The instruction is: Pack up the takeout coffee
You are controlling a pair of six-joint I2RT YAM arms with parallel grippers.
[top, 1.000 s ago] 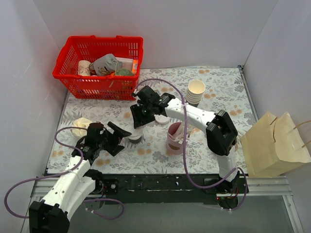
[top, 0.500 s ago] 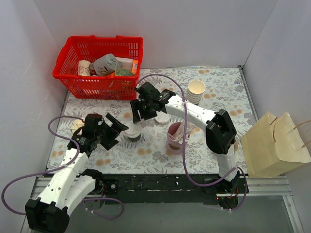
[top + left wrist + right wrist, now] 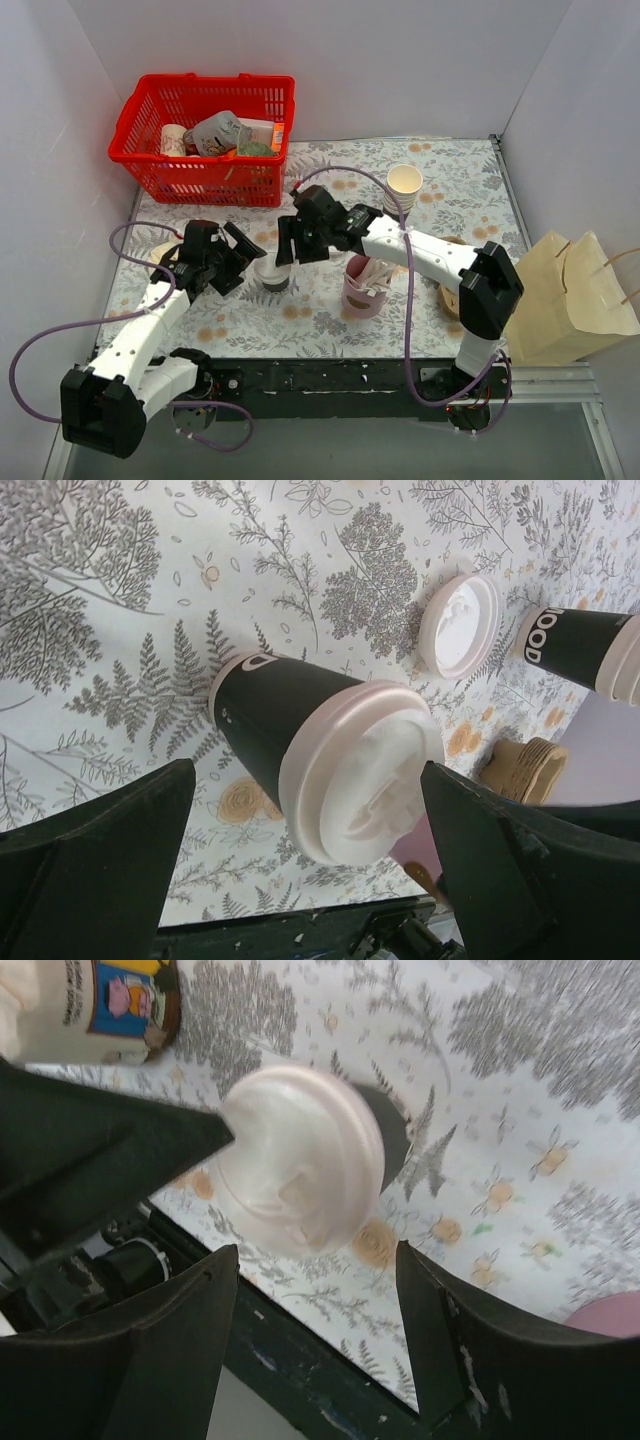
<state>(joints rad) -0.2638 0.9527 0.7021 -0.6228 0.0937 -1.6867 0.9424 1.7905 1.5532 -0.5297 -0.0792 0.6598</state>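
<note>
Since the earlier frame the left gripper has advanced and spread wide, flanking without touching the takeout coffee, which stands unmoved on the floral table cover, while the right gripper, open and empty, has drawn in above its lid; a second dark cup reads "OOD".

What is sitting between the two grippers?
The takeout coffee, a dark cup with a white lid, stands between the left gripper and the right gripper. The top view shows it best.
</note>
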